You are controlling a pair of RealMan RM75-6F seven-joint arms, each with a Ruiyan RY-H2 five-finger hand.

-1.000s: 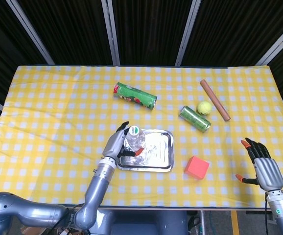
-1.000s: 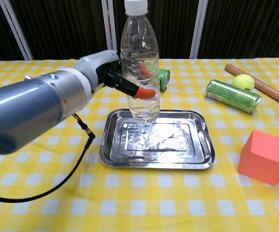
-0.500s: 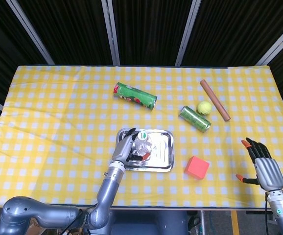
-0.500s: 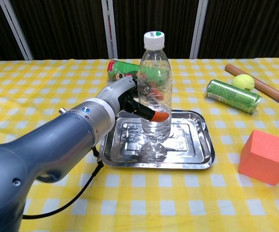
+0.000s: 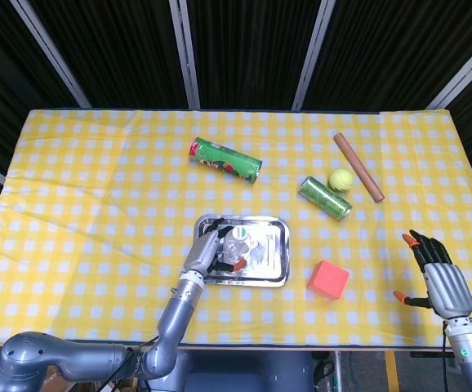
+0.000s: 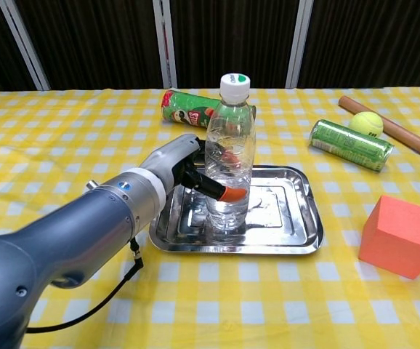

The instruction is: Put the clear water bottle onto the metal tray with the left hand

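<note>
1. We see the clear water bottle (image 6: 229,167) standing upright on the metal tray (image 6: 297,225), its long axis vertical and its white cap (image 6: 235,85) pointing straight up; its base sits in the left half of the tray.
2. In the head view we look almost straight down on the bottle (image 5: 238,246), so only the cap and shoulders show clearly and the body is foreshortened.
3. Our left hand (image 6: 195,171) grips the bottle around its middle from the left, with one orange-tipped finger (image 6: 228,193) across the front of the bottle and another visible through the clear plastic behind it.
4. The forearm covers the tray's left rim in the chest view, and we cannot make out whether the base rests flat, because the tray's reflections blur that area.
5. Our right hand (image 5: 436,273) shows only in the head view, near the bench's right edge, fingers apart and holding nothing; its arm is cut off by the frame.
6. Elsewhere on the yellow checked bench (image 5: 97,180) lie a green chip can (image 5: 224,159) behind the tray, a green drink can (image 5: 325,198), a tennis ball (image 5: 340,180) just beside it, a wooden rolling pin (image 5: 358,167), and a red block (image 5: 328,280) right of the tray.
</note>
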